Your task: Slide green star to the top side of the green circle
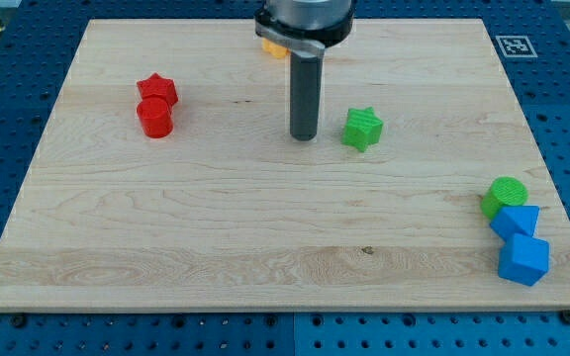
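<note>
Here, sat with my tip just left of the green star, apart from it; no fingers to open or close. Lay far right and nearer: green circle, needing a rightward push.

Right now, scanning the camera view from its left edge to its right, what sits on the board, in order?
red cylinder and red star (stacked in x, order unclear) → yellow block, mostly hidden behind the arm → my tip → green star → green circle → the two blue blocks, overlapping.
</note>
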`<state>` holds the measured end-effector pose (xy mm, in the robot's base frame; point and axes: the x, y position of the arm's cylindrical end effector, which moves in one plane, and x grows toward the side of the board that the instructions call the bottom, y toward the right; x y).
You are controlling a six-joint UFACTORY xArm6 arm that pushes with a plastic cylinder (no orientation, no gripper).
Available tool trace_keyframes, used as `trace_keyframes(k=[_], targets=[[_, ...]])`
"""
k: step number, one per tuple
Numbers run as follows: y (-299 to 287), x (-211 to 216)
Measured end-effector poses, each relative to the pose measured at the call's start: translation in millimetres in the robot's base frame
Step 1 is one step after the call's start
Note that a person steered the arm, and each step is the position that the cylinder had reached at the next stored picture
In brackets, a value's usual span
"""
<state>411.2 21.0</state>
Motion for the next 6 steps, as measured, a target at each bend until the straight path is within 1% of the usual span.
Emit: trace_keyframes(k=[1, 3, 4, 6], targets=[[1.5, -0.1], [37.5, 0.2], [54.9, 12.6], [93.9, 7.2]])
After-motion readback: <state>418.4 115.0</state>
